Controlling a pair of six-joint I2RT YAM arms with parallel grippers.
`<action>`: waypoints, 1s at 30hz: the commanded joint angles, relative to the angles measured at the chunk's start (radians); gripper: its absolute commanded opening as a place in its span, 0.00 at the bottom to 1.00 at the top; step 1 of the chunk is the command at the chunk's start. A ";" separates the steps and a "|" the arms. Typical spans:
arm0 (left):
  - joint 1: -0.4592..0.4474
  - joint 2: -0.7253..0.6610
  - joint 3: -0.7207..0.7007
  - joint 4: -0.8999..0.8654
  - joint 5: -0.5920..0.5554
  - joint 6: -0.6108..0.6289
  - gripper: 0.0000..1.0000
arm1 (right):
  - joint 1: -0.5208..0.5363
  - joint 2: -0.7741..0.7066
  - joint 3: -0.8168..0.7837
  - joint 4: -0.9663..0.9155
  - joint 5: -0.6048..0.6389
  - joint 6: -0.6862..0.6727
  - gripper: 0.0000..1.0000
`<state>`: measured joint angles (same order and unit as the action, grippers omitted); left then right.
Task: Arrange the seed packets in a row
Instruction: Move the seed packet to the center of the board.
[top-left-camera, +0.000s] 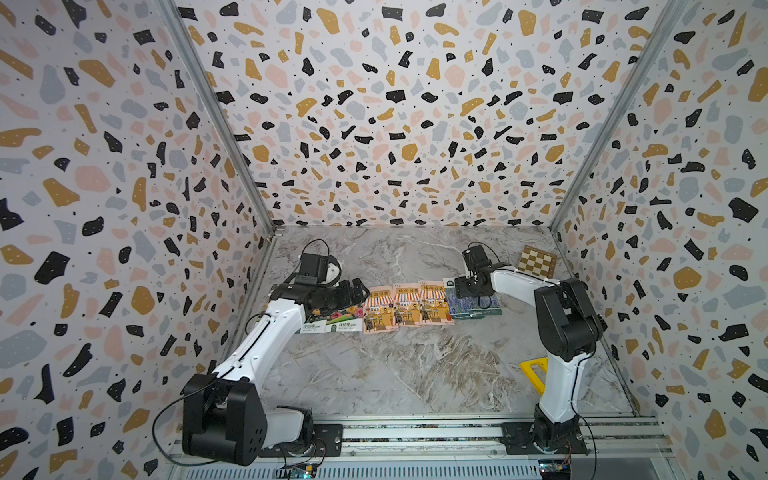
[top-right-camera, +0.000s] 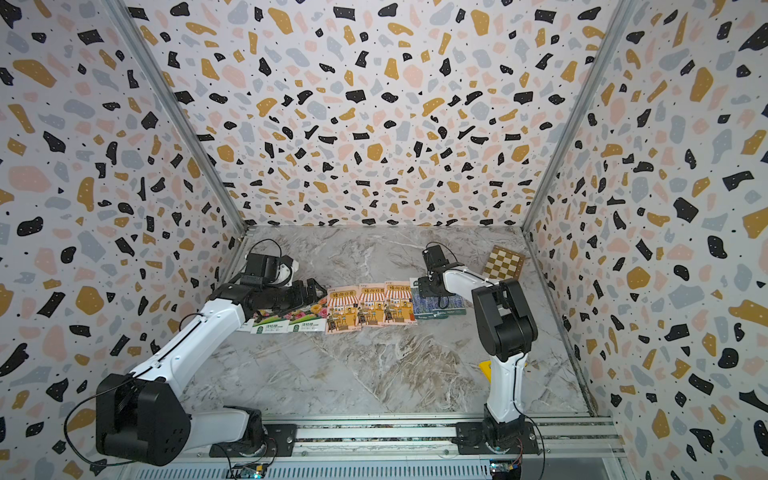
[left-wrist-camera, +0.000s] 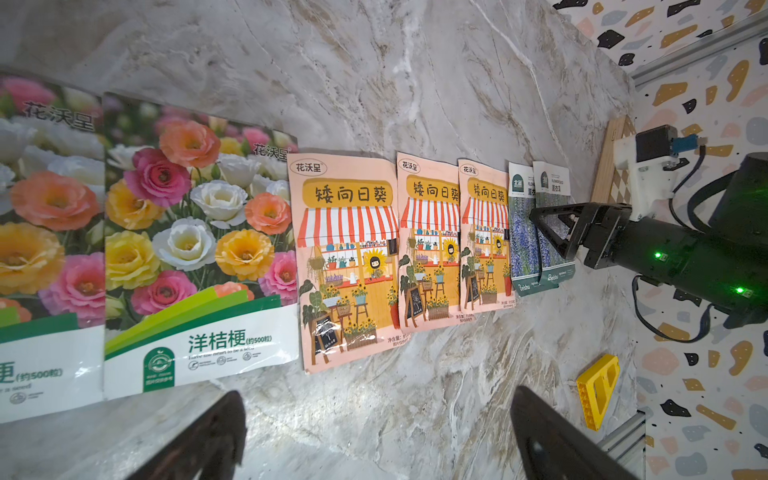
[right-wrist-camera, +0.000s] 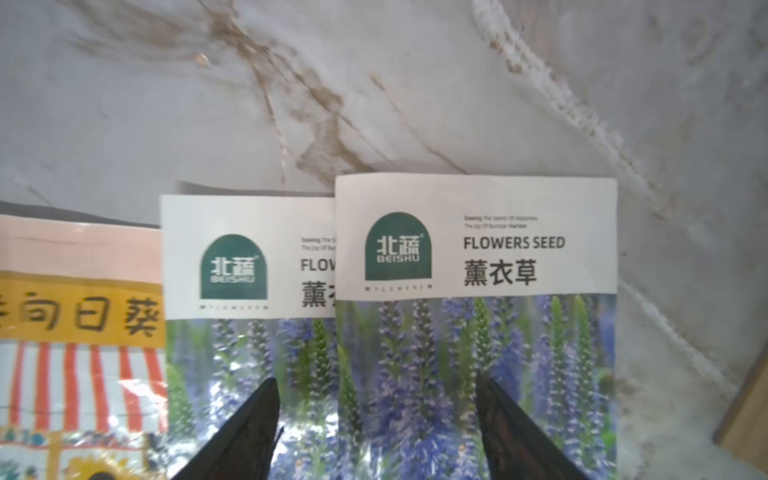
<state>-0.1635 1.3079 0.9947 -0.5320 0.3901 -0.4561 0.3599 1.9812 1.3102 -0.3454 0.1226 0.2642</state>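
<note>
The seed packets lie in a row across the marble table in both top views. Flower-photo packets (top-left-camera: 332, 322) are at the left, pink awning packets (top-left-camera: 405, 305) in the middle, and lavender packets (top-left-camera: 473, 309) at the right. My left gripper (top-left-camera: 360, 291) hovers open at the flower packets' right end. In the left wrist view its fingers (left-wrist-camera: 224, 432) stand wide apart over bare marble. My right gripper (right-wrist-camera: 374, 415) stands open just above two lavender packets. The rightmost lavender packet (right-wrist-camera: 473, 332) overlaps its neighbour (right-wrist-camera: 249, 332). Nothing is gripped.
A brown-and-cream checkerboard (top-left-camera: 537, 261) leans at the back right, close to the right wall. A yellow triangular frame (top-left-camera: 534, 370) lies at the front right, beside the right arm's base. Patterned walls close in three sides.
</note>
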 joint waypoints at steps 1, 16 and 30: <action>0.008 0.003 -0.010 0.001 -0.008 0.017 0.98 | -0.005 0.003 0.021 -0.046 0.020 0.018 0.71; 0.010 0.005 -0.013 0.004 -0.003 0.015 0.98 | -0.073 -0.037 -0.046 -0.040 -0.001 0.048 0.54; 0.010 -0.001 -0.012 0.001 -0.008 0.014 0.98 | -0.127 -0.117 -0.088 -0.027 -0.059 0.043 0.61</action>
<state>-0.1581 1.3079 0.9932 -0.5316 0.3836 -0.4561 0.2325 1.9205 1.2247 -0.3374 0.0792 0.3058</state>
